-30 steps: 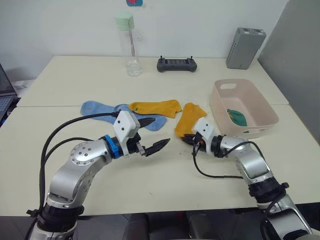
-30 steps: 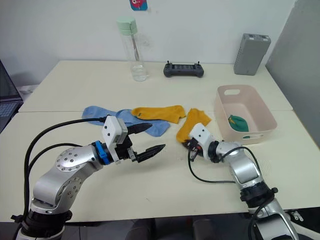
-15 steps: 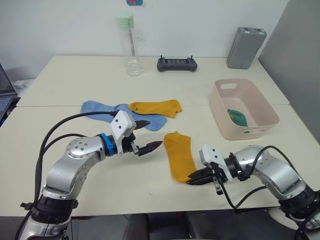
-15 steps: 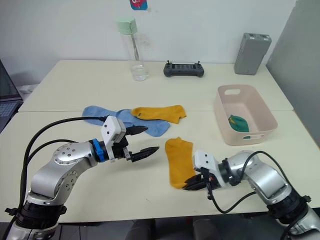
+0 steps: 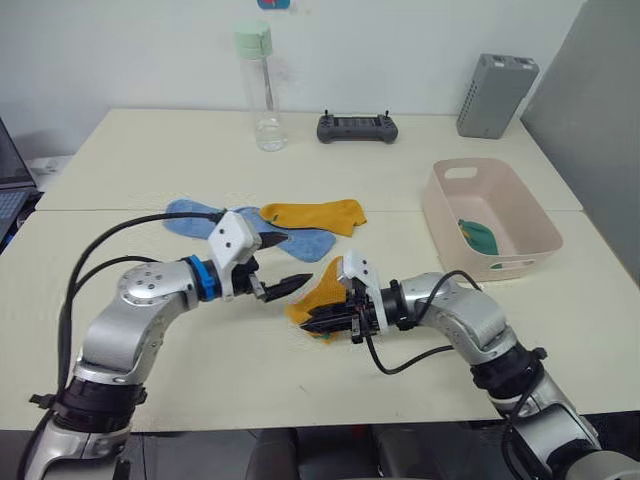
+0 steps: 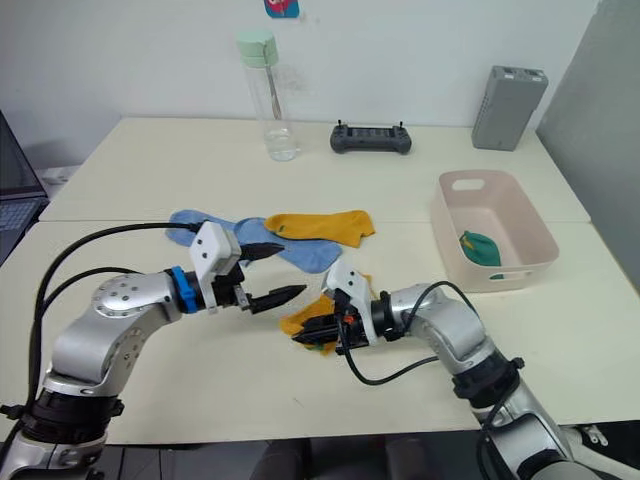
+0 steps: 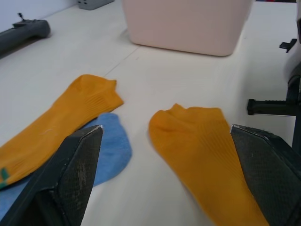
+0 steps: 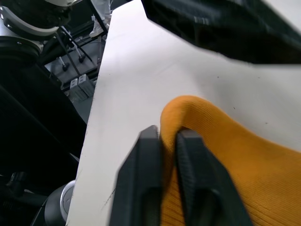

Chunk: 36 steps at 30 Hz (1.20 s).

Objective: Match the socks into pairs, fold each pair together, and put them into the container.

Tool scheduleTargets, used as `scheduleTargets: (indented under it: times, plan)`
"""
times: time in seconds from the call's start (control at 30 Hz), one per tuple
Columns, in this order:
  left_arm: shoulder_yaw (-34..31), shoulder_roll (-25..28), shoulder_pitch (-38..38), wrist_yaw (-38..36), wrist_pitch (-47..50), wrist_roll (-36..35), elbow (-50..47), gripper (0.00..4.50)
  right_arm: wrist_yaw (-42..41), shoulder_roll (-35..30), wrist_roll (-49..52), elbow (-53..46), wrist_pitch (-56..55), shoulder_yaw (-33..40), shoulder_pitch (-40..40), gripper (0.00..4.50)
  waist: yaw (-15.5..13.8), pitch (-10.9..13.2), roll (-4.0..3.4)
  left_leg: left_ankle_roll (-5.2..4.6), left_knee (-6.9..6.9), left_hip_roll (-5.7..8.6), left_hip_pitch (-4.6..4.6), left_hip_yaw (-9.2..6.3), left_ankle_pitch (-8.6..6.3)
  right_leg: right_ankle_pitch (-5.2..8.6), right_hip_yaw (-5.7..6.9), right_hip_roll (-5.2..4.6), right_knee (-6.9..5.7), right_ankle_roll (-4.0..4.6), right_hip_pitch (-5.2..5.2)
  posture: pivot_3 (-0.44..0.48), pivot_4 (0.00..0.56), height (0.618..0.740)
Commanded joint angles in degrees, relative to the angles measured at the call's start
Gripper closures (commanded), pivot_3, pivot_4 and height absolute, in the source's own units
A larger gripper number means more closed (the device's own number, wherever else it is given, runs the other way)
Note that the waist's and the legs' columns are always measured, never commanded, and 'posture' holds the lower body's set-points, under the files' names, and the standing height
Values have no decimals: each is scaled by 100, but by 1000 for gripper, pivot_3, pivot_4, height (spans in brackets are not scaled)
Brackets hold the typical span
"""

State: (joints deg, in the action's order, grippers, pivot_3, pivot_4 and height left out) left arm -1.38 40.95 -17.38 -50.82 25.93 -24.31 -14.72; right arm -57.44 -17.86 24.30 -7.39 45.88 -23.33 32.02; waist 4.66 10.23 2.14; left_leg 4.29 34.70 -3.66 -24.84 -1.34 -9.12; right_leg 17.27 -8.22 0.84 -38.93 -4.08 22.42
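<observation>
My right gripper (image 5: 316, 324) is shut on the edge of a mustard-yellow sock (image 5: 322, 298), which lies bunched on the table; the wrist view shows its fingers (image 8: 146, 155) pinching the fabric (image 8: 225, 155). My left gripper (image 5: 284, 262) hovers open just to the left of that sock (image 7: 202, 141). A second yellow sock (image 5: 312, 214) lies flat behind, overlapping light blue socks (image 5: 196, 214) (image 5: 308, 243). The pink container (image 5: 522, 192) at the right holds a folded dark green sock pair (image 5: 478, 236).
At the table's back stand a clear bottle with a green cap (image 5: 257, 90), a black controller (image 5: 357, 128) and a grey upright box (image 5: 495, 95). A laptop edge (image 5: 8, 190) shows at far left. A seam runs across the table behind the socks.
My right gripper has carried the yellow sock leftward from the front right to just beside my left gripper, where it now lies bunched. The left gripper stays open, shifted slightly left.
</observation>
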Motion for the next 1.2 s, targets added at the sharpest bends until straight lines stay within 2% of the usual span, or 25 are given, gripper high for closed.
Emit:
scheduleTargets:
  times: [0.03,0.17,0.23,0.33,0.43,0.57,0.67,0.93,0.97,1.07,1.2]
  plan:
    - [-289,108,212,21,-64,-14,-143,0,-259,-238,433,-380,247,303,21,2690,6,1,-1,0,-4,-1,0,0,0,0,1,0,0,1,2,0,150,740]
    - [-628,164,719,147,74,-126,-408,0,-351,-747,853,-758,573,801,12,1318,8,1,-2,0,-12,-3,0,-1,0,3,4,1,-2,5,7,0,150,740]
    - [-755,163,960,217,164,-186,-558,0,-322,-956,720,-689,361,907,24,1318,9,1,-1,0,-13,-4,0,-1,0,4,3,1,-2,6,7,0,150,740]
    - [-881,77,1530,380,366,-279,-940,0,330,-814,149,206,-285,1163,253,1318,37,1,-1,0,-11,-5,1,1,0,24,2,0,-1,43,9,0,150,740]
    - [-907,-16,2238,484,480,-339,-1343,0,713,-692,-332,1164,-915,1267,530,1318,51,1,-1,0,-10,-4,4,11,0,21,-8,-2,-2,38,11,0,150,740]
    - [-731,-15,2926,604,289,28,-1373,0,762,-525,-607,2223,-1314,1289,830,1318,45,1,-1,0,-11,-5,4,13,0,23,-9,-2,-3,42,19,0,150,740]
    - [-403,25,3036,623,22,446,-1106,0,681,-428,-831,2758,-1656,1185,980,1318,18,2,-2,0,-14,-4,4,12,0,25,-9,-2,-5,46,19,0,150,740]
    - [104,-313,2791,737,-89,686,-783,0,344,-233,-1227,3650,-2145,1028,1321,1318,7,5,-11,0,-7,-1,4,19,1,19,-14,-5,-4,37,13,0,150,740]
    - [146,-316,2789,728,-85,700,-783,180,249,-246,-1288,3678,-2211,979,1320,1293,5,5,-12,0,-5,-1,5,18,1,19,-14,-5,-4,37,10,0,150,740]
    - [237,-296,2799,675,-51,719,-822,897,24,-276,-1450,3661,-2378,853,1289,1903,9,4,-13,0,-4,0,5,20,1,19,-15,-6,-3,37,9,0,150,740]
    - [194,-243,2813,556,24,577,-856,2111,-30,-270,-1659,3456,-2495,729,1216,3338,12,4,-13,0,-6,-1,5,20,0,21,-14,-5,-3,39,10,0,150,740]
